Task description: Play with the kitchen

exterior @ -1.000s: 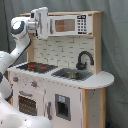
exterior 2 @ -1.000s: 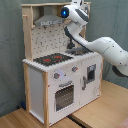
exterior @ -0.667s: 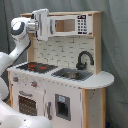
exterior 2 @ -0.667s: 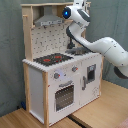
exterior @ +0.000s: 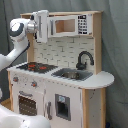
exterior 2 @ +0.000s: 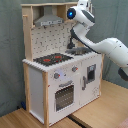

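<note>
The toy kitchen [exterior: 65,95] is white and light wood, with a red-ringed black hob [exterior: 36,66], a sink [exterior: 72,75], a black faucet [exterior: 84,60] and a microwave [exterior: 75,25] up top. My gripper [exterior: 42,25] is raised at the upper shelf, right by the microwave's left end and beside the grey hood [exterior 2: 48,20]. In the second exterior view the gripper [exterior 2: 69,14] sits high above the sink, with the white arm reaching in from the second exterior view's right. The oven door [exterior 2: 64,96] and the knobs above it are shut and untouched.
A grey curtain [exterior: 115,45] hangs behind the kitchen. The kitchen stands on a wooden surface [exterior 2: 100,112]. My arm's elbow and base fill the first exterior view's lower left [exterior: 15,117].
The gripper has edged slightly down in the first exterior view. The microwave door has come slightly open.
</note>
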{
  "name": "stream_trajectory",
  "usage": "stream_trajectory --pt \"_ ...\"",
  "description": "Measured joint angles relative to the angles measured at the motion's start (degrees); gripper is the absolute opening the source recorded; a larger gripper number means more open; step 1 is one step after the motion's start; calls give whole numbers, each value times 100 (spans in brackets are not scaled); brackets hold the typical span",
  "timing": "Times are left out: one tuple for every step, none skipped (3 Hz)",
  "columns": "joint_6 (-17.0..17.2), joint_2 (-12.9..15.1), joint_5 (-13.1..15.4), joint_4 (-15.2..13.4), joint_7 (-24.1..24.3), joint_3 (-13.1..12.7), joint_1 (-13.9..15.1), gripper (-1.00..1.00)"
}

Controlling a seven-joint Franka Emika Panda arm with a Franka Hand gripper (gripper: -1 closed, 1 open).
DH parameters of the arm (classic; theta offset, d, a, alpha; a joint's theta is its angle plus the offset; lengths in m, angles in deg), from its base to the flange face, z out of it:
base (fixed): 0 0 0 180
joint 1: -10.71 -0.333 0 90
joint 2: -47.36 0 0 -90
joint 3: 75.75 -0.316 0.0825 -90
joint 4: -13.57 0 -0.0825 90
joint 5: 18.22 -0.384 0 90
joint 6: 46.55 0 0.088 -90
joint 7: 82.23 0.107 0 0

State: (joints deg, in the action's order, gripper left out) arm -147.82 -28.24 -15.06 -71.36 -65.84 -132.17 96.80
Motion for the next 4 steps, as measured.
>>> stream_trajectory --pt "-305 -6 113 -508 0 14 -323 -100" --pt "-647 -23 154 -945 0 41 -578 -100" --pt "-1041 -58 157 -1374 0 79 -818 -100" --pt "-1439 -94 159 -1775 0 134 -1043 -100"
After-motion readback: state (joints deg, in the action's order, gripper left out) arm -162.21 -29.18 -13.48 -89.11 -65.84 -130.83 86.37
